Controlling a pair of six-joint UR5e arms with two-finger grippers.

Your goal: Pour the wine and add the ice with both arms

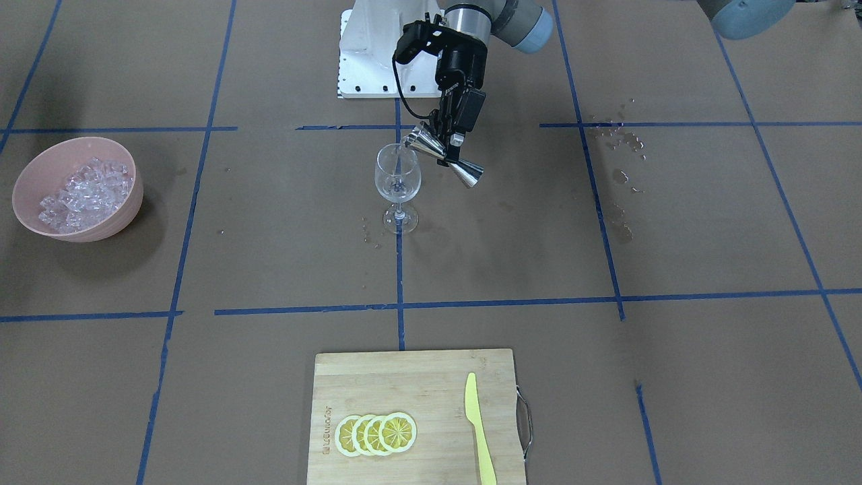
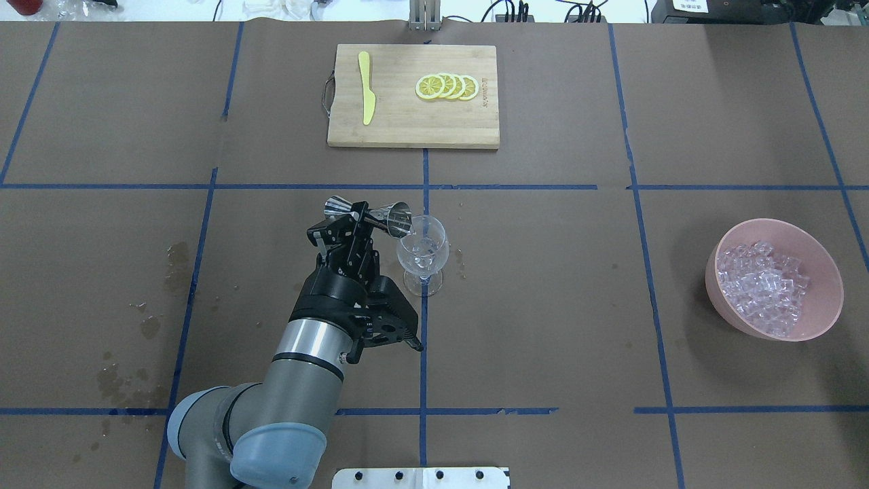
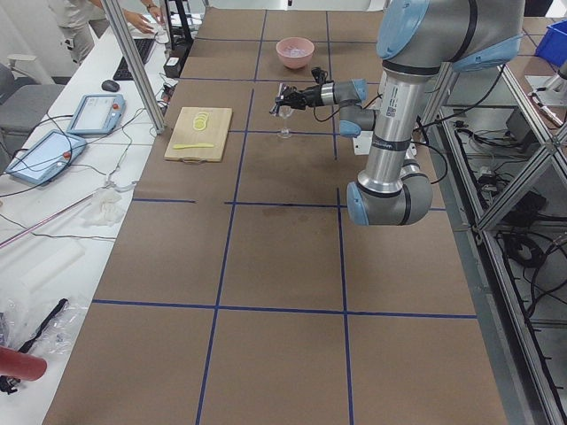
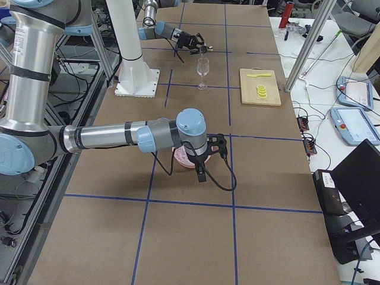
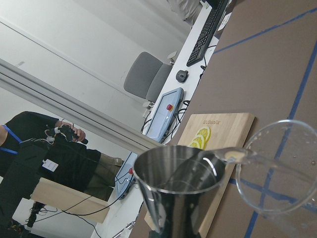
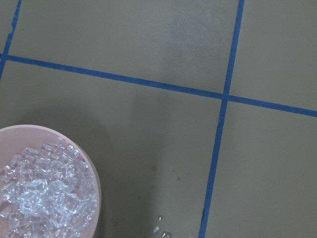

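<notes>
My left gripper (image 1: 450, 135) is shut on the waist of a steel double jigger (image 1: 446, 159). It holds the jigger tilted, with the lip at the rim of a clear wine glass (image 1: 398, 178) standing mid-table. The same shows in the overhead view: gripper (image 2: 354, 227), jigger (image 2: 370, 213), glass (image 2: 422, 252). In the left wrist view the jigger (image 5: 178, 191) touches the glass rim (image 5: 277, 171); no wine is visible there. The ice (image 1: 84, 192) fills a pink bowl (image 1: 101, 232), far from the glass. My right gripper (image 4: 202, 172) hangs high near the bowl; I cannot tell whether it is open or shut.
A wooden cutting board (image 1: 404, 377) at the table's far edge carries lemon slices (image 1: 376, 433) and a yellow knife (image 1: 479, 431). Wet spots (image 1: 619, 175) lie on the brown paper on my left side. The white base (image 1: 367, 54) stands behind the glass. The right wrist view shows the ice (image 6: 44, 198).
</notes>
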